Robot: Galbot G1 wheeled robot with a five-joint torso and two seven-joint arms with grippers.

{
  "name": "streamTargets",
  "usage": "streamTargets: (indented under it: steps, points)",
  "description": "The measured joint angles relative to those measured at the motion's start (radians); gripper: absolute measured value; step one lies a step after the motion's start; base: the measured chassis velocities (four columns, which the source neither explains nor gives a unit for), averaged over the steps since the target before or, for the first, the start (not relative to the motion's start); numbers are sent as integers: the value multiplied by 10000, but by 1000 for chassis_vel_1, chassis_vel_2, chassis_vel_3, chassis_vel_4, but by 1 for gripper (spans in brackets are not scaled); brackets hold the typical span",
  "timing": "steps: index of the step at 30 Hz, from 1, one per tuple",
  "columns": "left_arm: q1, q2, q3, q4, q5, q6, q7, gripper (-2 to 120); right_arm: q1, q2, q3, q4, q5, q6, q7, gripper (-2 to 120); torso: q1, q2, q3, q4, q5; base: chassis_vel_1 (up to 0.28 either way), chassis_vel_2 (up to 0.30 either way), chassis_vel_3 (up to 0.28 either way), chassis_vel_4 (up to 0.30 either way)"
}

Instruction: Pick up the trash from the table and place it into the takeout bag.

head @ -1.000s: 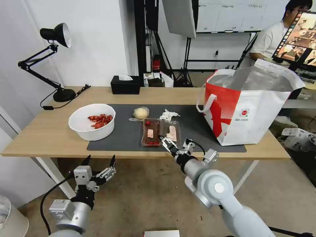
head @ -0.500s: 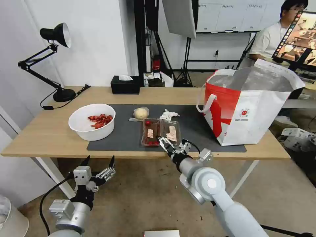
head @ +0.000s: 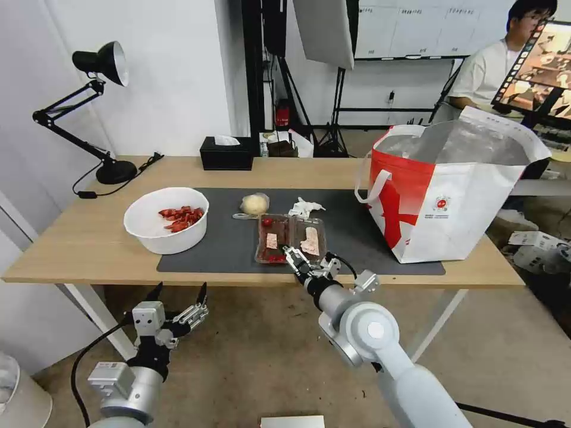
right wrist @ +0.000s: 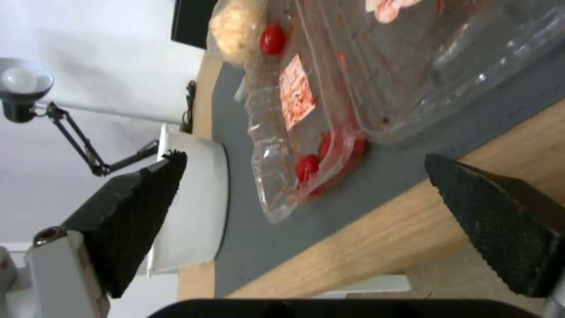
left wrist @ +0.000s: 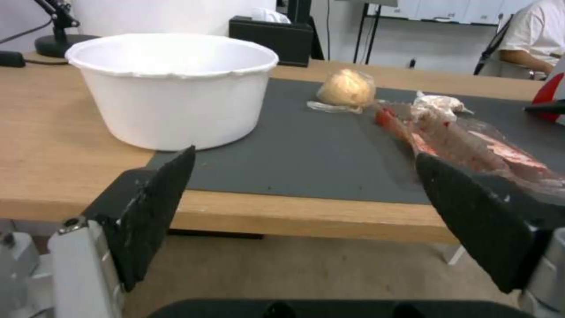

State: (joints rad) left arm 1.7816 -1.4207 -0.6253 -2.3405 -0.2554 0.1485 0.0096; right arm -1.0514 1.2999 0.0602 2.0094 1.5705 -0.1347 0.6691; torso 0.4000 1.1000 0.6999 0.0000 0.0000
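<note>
The right gripper (head: 289, 254) is spread wide at the near edge of the table (head: 77, 244), right by the clear tray (head: 290, 238). It holds nothing. The tray lies open on the dark mat (head: 226, 238), with red scraps and pale stickers inside. Just behind it sit a crumpled white tissue (head: 305, 207) and a wrapped beige lump (head: 254, 204). The white bowl (head: 166, 220) with red scraps sits to the left. The big takeout bag (head: 452, 196) stands open on the right. The left gripper (head: 179, 293) hangs low in front of the table, fingers wide apart.
</note>
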Motion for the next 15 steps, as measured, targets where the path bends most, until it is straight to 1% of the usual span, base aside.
streamTargets:
  steps: [15]
  points:
    - [100,5,-2,-12,49,-39,-8,100,-93,75,346,49,145,63,-17,100,0,0,0,0,0,0,0,0,0]
